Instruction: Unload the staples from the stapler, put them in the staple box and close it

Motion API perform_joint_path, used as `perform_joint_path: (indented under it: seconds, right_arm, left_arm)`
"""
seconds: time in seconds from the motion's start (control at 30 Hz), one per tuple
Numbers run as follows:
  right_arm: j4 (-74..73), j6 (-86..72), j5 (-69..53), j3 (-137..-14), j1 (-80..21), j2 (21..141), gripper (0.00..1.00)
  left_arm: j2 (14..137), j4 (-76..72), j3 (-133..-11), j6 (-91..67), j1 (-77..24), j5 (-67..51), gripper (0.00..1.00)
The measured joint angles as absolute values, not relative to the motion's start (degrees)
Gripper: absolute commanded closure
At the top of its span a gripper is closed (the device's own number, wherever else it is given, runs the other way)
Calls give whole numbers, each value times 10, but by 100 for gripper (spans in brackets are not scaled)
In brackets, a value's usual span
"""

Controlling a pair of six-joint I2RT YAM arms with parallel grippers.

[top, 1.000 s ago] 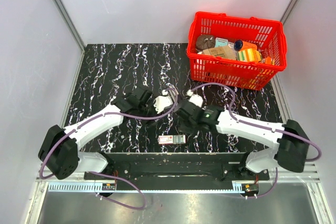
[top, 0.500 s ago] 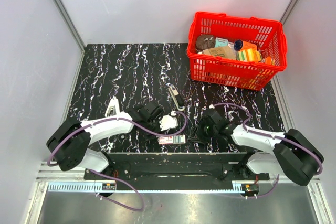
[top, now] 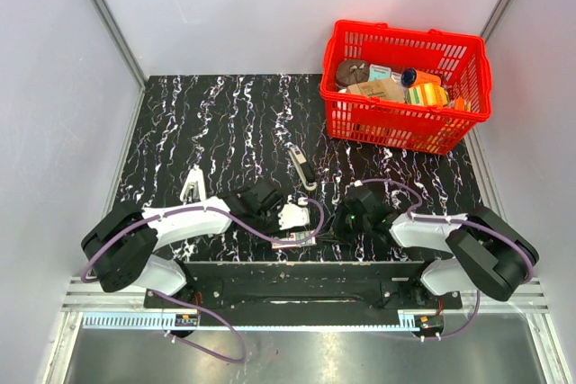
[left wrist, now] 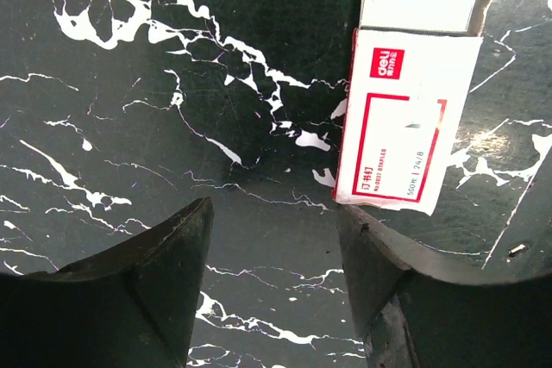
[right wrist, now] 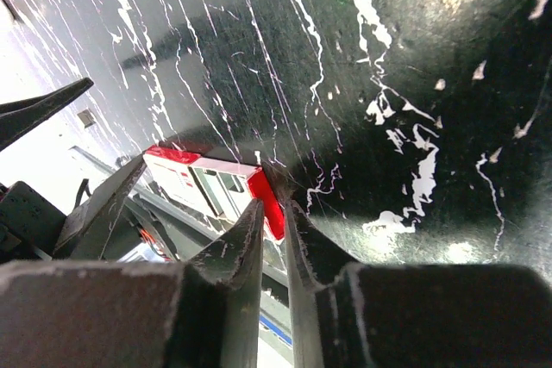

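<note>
1. The left gripper (left wrist: 273,213) hovers low over the black marbled tabletop (top: 180,123). Its dark fingers stand apart, with only bare surface between them.
2. Just to the right of it in the left wrist view, a red-and-white labelled box (left wrist: 398,131) lies flat on the tabletop. Pale grey blocks show at the box's far end.
3. Over to the right gripper (right wrist: 274,211): its fingers are drawn almost together, leaving a thin slit with nothing visible in it.
4. Those fingertips point at the red end of the same box, and it is not clear whether they touch it.
5. From above, both grippers sit low by the near edge of the tabletop, close to the box.
6. The stapler (top: 192,188) lies on the tabletop out to the left, near the left arm (top: 180,216). It is well apart from both grippers and nothing grips it.
7. A slim grey piece with a dark end (top: 301,166) lies mid-tabletop beyond the grippers, and what it is cannot be told.
8. Loose staples are too small to make out from above.
9. A red basket (top: 396,132) stands at the far right corner, packed with assorted goods.
</note>
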State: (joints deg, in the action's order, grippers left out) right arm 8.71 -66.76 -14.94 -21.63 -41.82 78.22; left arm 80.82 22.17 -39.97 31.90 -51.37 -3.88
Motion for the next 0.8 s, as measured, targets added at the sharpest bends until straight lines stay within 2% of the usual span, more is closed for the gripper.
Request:
perform_joint_path:
  seconds: [0.8]
  right_arm:
    - [173,-678,-221,-265,-424,900,84]
  left_arm:
    - [817,208,-404,312,-525,-30,37]
